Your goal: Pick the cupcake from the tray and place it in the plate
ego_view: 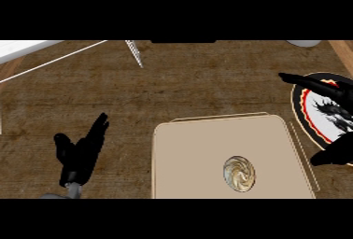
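Nearest the lower edge, one cupcake (239, 173) sat upright on the single tan tray (200, 154), in the tray's near right part; seen from straight above, it showed only a round swirled top, so no long axis or facing could be told. At lower left, the left hand (81, 151) rested open over the wooden counter (172, 88), fingers straight and pointing away, holding nothing. Farther right, the right hand (331, 93) spread open above the one plate (308, 109), which lay just beside the tray's right edge; its fingers were relaxed and grasped nothing.
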### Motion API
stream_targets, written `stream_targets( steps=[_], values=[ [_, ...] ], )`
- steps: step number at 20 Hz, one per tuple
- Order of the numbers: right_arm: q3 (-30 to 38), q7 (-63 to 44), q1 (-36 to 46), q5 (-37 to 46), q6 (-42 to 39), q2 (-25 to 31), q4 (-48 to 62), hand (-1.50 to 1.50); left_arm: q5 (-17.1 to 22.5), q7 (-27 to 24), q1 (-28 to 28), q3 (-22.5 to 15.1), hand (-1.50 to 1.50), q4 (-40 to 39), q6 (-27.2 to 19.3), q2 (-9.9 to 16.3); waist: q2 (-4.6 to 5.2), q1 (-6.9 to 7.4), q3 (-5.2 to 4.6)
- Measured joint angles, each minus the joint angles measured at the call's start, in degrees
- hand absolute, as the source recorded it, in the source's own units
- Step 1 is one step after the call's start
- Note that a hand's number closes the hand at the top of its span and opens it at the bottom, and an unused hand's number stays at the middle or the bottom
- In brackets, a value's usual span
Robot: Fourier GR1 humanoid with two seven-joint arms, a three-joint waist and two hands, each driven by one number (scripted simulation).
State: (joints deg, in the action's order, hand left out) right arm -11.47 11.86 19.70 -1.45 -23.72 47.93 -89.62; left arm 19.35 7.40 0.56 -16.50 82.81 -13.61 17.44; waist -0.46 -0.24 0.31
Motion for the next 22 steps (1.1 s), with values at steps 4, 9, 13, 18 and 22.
stream_targets(
  steps=[4,9,13,18,22],
  values=[
    [-3.5,-7.7,-1.0,4.2,0.2,-0.7,-7.2,-1.50,0.0,1.1,0.4,0.6,0.00,-0.2,0.3,-0.3,-0.04,-0.08,0.00],
    [-7.7,-15.3,-2.3,10.1,1.4,-5.2,-12.5,-1.50,-0.7,0.4,-0.6,1.3,0.00,0.5,1.5,-0.2,0.02,0.22,0.01],
    [-9.9,-20.5,-3.4,14.7,1.4,-8.2,-15.6,-1.50,-1.4,0.2,-0.6,1.9,0.00,0.1,2.2,-0.9,0.06,0.25,0.03],
    [-12.3,-24.1,-6.5,18.3,-0.5,-11.0,-17.8,-1.50,-2.3,1.1,-0.4,2.7,0.00,0.2,2.4,-1.7,0.10,0.25,0.03],
    [-12.1,-24.1,-8.8,20.3,-2.3,-13.1,-18.4,-1.50,-3.3,1.0,-0.6,3.4,0.00,0.2,2.9,-2.6,0.11,0.26,0.04]
  ],
)
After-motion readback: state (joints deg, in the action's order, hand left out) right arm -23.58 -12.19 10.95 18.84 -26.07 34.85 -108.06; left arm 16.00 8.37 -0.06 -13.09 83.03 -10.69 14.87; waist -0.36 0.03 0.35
